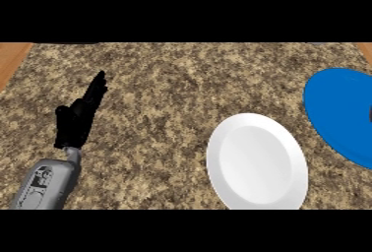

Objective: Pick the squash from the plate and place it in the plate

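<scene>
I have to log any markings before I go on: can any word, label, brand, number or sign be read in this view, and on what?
No text can be read anywhere.
white plate: plain, no text.
blue plate: plain on the part in view.
counter: speckled stone pattern only.
left forearm: dark marks on the grey casing, too blurred to read.
left hand: plain black, no text.
</scene>
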